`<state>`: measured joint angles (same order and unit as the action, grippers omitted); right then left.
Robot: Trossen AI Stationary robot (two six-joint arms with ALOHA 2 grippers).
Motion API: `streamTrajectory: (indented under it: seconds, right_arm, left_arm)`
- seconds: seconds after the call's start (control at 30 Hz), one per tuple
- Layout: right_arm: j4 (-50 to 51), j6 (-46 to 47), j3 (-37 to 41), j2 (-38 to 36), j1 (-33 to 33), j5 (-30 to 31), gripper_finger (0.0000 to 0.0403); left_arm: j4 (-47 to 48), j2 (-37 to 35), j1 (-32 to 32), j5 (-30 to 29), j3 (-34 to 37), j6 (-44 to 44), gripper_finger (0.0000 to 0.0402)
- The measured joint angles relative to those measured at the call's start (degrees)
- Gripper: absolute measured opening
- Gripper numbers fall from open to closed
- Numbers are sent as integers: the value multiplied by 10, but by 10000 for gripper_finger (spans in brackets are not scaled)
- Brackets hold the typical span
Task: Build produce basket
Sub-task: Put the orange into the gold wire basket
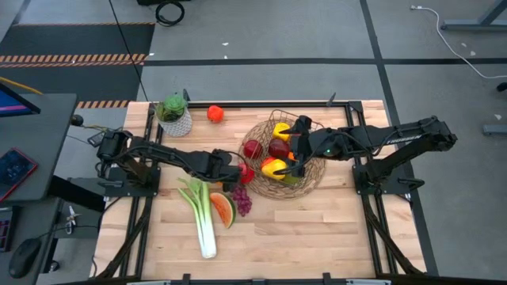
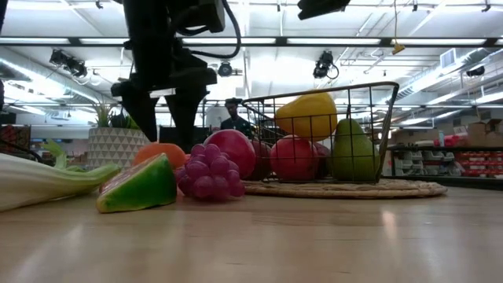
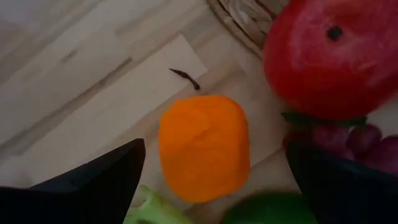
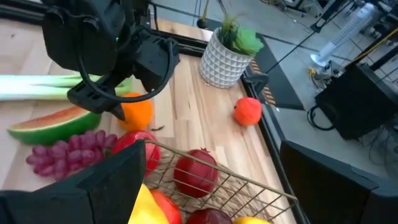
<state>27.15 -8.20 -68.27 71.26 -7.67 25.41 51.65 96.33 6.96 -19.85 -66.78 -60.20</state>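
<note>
Now an orange is about to be picked up.
The left end effector [image 3: 211, 171] is held wide open and empty right over the orange [image 3: 204, 146], so it can be carried to the basket [image 1: 305, 176] nearby; the right end effector [image 1: 296, 154] is held open and empty over the basket.

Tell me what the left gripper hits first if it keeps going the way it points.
Most likely the orange: it lies centred between the open left gripper fingers, on the table, apart from the red apple.
</note>
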Motion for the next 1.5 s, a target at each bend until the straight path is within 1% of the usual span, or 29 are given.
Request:
streamTrajectory:
  seconds: [0.13,0.33,0.43,0.53,0.63,0.8,1.03,1.3,1.4,1.5]
  right_arm:
    - [19,-12,0,0,0,0,373]
    - [64,-11,0,0,0,-2,373]
    - [70,-10,0,0,0,-3,373]
    - [70,-10,0,0,0,-19,373]
    - [71,-8,0,0,-1,-32,373]
    - [72,-5,0,0,-1,-33,373]
    - [74,12,0,0,-1,-33,373]
    - [77,33,0,0,-1,-34,373]
    - [86,41,0,0,-2,-37,373]
    - [110,57,0,0,-2,-36,373]
  left_arm:
    - [-42,0,-2,14,24,-28,398]
    - [-50,0,-7,17,66,-67,398]
    - [-92,0,-7,20,76,-56,398]
    - [-132,0,-7,21,76,-27,398]
    - [-137,0,-7,29,76,-4,398]
    - [-127,7,-8,45,77,26,393]
    - [-116,13,-8,48,77,60,358]
    - [-95,13,-17,26,77,90,293]
    - [-94,13,-26,25,77,120,269]
    - [-90,11,-36,25,74,162,255]
